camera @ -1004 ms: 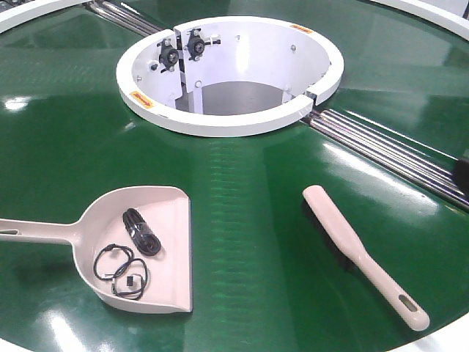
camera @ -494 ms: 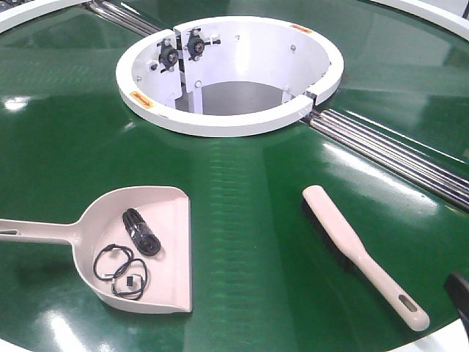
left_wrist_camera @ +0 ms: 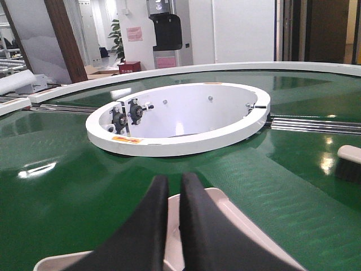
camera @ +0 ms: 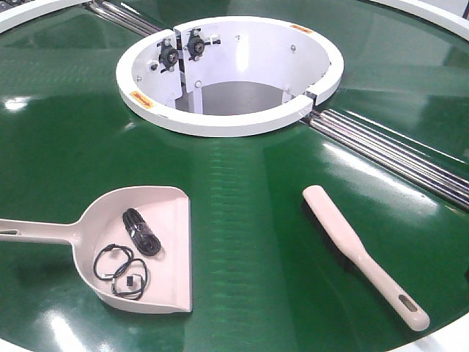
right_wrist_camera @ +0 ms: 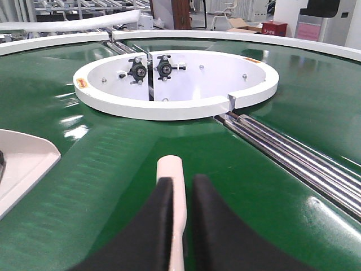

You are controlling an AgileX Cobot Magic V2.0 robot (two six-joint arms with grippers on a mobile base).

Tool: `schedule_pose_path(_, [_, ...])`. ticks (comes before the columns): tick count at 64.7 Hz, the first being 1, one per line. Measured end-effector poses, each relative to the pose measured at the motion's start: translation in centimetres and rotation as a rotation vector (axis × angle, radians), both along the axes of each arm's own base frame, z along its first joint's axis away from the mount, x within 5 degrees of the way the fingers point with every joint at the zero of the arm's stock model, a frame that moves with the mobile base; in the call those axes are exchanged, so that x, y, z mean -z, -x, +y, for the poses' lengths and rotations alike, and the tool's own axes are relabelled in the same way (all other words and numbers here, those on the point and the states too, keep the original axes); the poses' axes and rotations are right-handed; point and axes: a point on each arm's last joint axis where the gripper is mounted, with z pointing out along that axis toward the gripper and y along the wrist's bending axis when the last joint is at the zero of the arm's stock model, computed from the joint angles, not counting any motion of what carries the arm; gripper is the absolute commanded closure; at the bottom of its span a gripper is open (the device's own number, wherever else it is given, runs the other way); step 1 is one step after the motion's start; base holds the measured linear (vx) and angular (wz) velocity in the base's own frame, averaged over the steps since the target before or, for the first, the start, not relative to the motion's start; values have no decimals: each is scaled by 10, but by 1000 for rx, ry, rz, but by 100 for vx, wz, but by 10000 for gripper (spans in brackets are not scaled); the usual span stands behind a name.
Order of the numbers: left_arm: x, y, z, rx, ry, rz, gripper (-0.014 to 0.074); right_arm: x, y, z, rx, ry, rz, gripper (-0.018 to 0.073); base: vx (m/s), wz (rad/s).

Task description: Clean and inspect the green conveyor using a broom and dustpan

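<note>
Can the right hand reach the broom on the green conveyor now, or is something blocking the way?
Probably yes. The right hand is short of the broom, fingers nearly closed, and nothing lies between them on the green conveyor. It would likely need to open wider first.

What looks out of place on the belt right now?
The dustpan holds black cables rather than dust: one bundled and two loose loops. Nothing else stands out; the broom lies flat on the green conveyor.

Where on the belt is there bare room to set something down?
Bare green conveyor lies between the dustpan and broom, and between both and the white rim. The dustpan itself holds black cables; roller seams cross the right.
</note>
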Motion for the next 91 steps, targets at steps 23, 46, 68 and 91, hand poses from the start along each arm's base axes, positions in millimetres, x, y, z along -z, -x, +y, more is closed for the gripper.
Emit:
schedule_pose_path(23, [-3,0,1,-9,13,-26,604,-2,0,0,-1,-4,-17,568,0,0])
schedule_pose_path(46, [-3,0,1,-9,15,-25,603,-2,0,0,-1,-5,-20,568,0,0])
schedule_pose_path(68, [42,-2,6,-83,7,39,603,-2,0,0,-1,-6,-22,568,0,0])
schedule_pose_path(91, [54,5,18,-271,163,28,603,-2,0,0,-2,-6,-24,568,0,0])
